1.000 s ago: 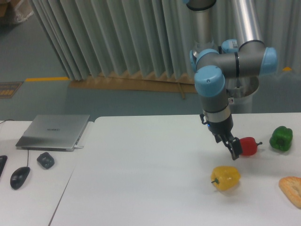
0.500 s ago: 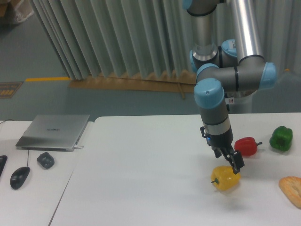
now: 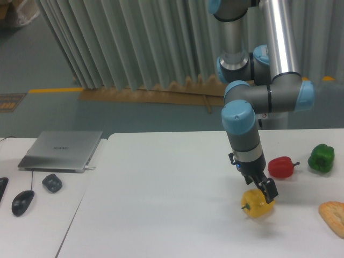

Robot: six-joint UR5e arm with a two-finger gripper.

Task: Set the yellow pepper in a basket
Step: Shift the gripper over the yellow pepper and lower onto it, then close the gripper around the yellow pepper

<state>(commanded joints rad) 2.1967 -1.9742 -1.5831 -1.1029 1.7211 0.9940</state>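
We saw the dark gripper atop the glossy, lobed yellow pepper; its jaw spread was unreadable.

Grey pleated curtain behind white table

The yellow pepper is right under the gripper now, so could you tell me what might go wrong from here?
1. The gripper meets the yellow pepper on its upper right side, not its middle; the glossy, rounded fruit could roll or slip out.
2. The red pepper lies close behind the gripper, so a sideways move could knock it.
3. The basket is not in view, which may make the drop hard to judge.
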